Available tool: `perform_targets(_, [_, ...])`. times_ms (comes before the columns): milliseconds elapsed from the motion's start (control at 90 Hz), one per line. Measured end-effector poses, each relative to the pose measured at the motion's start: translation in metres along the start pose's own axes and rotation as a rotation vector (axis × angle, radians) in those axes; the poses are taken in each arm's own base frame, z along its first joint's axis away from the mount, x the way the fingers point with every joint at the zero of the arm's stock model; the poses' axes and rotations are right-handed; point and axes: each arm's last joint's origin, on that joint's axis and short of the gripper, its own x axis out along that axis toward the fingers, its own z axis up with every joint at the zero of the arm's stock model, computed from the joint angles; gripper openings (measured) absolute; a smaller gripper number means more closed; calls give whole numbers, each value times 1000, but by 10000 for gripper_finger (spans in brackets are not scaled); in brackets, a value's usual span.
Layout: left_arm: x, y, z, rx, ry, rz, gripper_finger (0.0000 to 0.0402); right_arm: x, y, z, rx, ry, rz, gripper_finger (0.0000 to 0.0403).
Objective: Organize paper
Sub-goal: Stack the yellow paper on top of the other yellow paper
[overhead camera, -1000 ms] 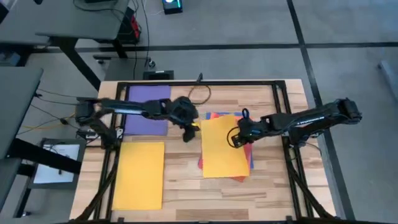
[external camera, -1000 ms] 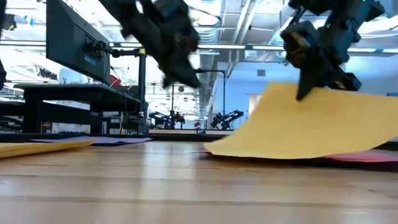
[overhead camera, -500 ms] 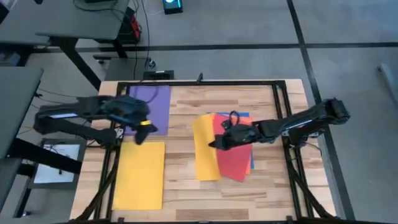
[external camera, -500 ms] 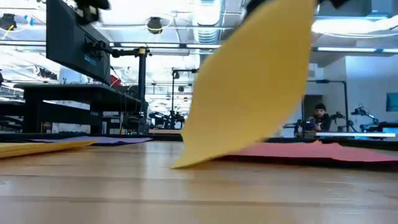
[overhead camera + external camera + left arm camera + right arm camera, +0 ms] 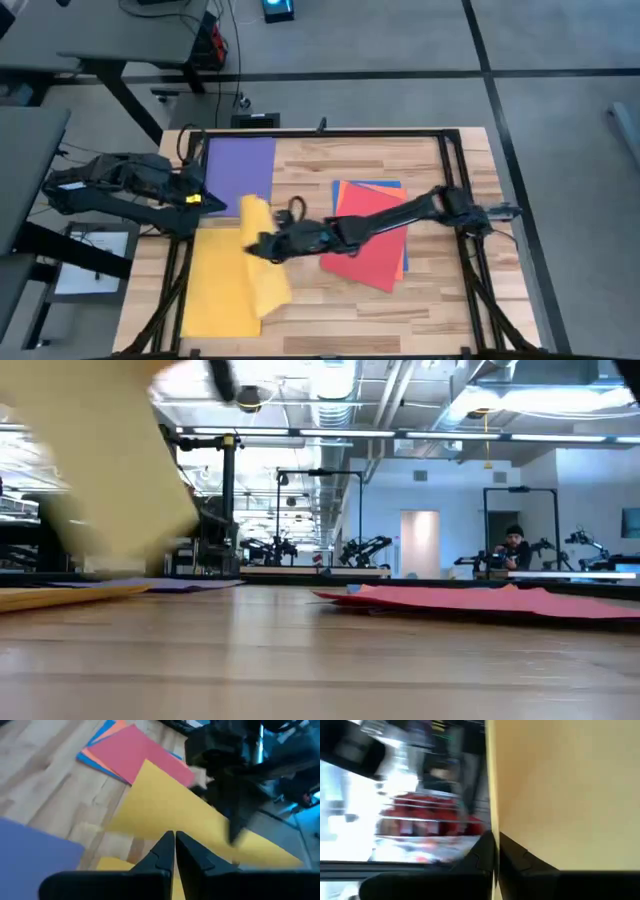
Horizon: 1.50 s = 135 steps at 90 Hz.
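Note:
My right gripper (image 5: 262,246) reaches far across to the table's left half and is shut on a yellow sheet of paper (image 5: 266,270), which stands on edge in the air. A second yellow sheet (image 5: 212,290) lies flat below it at the near left. A purple sheet (image 5: 240,165) lies flat at the far left. On the right a red sheet (image 5: 372,245) tops a stack of orange (image 5: 338,190) and blue (image 5: 392,184) sheets. My left gripper (image 5: 196,200) is shut, holds nothing, and hovers by the left edge. My right gripper pinches one edge of the yellow sheet (image 5: 490,820) between its two fingers, a single layer. The fingers come roughly level from the table's right. In the low view the yellow sheet (image 5: 110,460) hangs tilted in the air, clear of the tabletop.
A black metal frame (image 5: 320,132) runs round the table's edges. Bare wood (image 5: 300,180) lies between the purple sheet and the stack. Off the table's left side, a white printed sheet (image 5: 90,260) sits on a lower surface. A person (image 5: 513,550) stands far back in the room.
My right gripper has lifted the yellow sheet off the stack, baring the red sheet, and swept it toward the table's left edge, tipping it from flat up onto its edge. My left gripper has drawn back from the table's middle toward the left edge.

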Motion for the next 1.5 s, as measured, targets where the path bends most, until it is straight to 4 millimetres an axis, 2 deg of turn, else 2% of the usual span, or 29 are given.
perform_targets(111, [-9,-3,5,-2,-24,-12,0,19,-6,-4,28,-17,105,0])
perform_targets(200, [-22,-6,11,1,-61,-30,0,28,-26,-15,74,1,70,0])
perform_targets(300, [-34,-9,19,32,-119,-33,0,34,-53,-33,130,32,-12,0])
perform_targets(411, [-36,-8,21,37,-144,1,0,38,-79,-50,188,54,-96,0])
perform_targets(600, [-35,-8,20,35,-128,16,0,36,-106,-56,173,11,-296,0])
perform_targets(844, [-35,-7,19,35,-123,17,0,38,-116,-54,165,-73,-320,0])
perform_targets(989, [-35,-7,19,35,-122,17,0,46,-133,-60,170,-52,-263,0])
perform_targets(1167, [-35,-7,19,31,-120,17,0,53,-121,-58,118,-18,-189,0])
perform_targets(1289, [-35,-7,19,26,-116,19,0,54,-129,-50,98,-29,-246,1])
perform_targets(1378, [-35,-7,19,25,-114,19,0,55,-133,-44,93,-24,-264,13])
perform_targets(1500, [-35,-6,17,26,-98,27,0,55,-131,-43,76,-15,-266,52])
